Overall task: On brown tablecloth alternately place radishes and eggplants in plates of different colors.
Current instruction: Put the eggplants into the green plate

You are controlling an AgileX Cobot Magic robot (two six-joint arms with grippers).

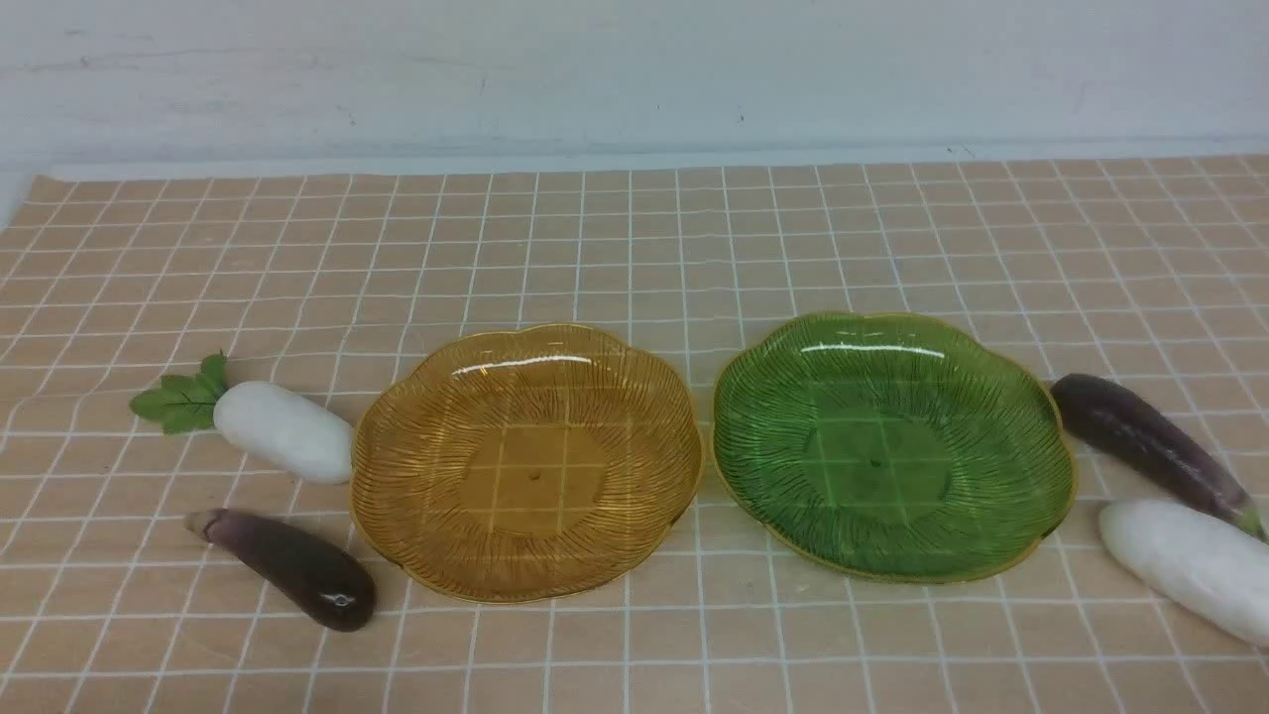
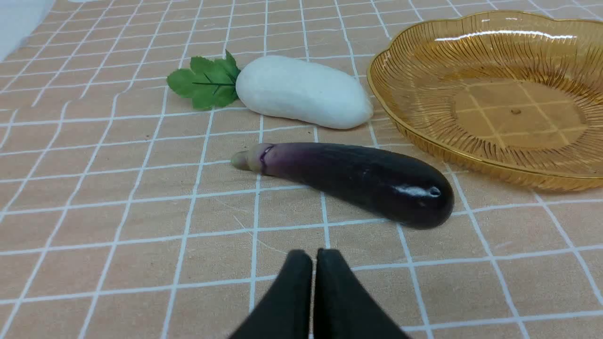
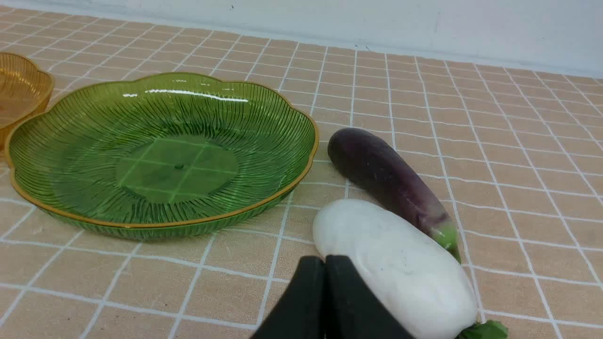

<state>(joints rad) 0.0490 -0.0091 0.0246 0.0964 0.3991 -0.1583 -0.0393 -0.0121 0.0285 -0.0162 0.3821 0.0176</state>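
Observation:
On the brown tablecloth (image 1: 634, 248) an amber plate (image 1: 525, 461) and a green plate (image 1: 892, 444) sit side by side, both with nothing in them. Left of the amber plate lie a white radish (image 1: 283, 431) and a purple eggplant (image 1: 288, 567). Right of the green plate lie an eggplant (image 1: 1150, 446) and a radish (image 1: 1190, 565). Neither gripper shows in the front view. My left gripper (image 2: 313, 256) is shut and empty, just short of the left eggplant (image 2: 358, 181). My right gripper (image 3: 325, 261) is shut and empty, beside the right radish (image 3: 400, 266).
A pale wall (image 1: 634, 69) runs behind the cloth's far edge. The cloth's left edge shows at the far left, with bare white table (image 1: 12, 188) beyond it.

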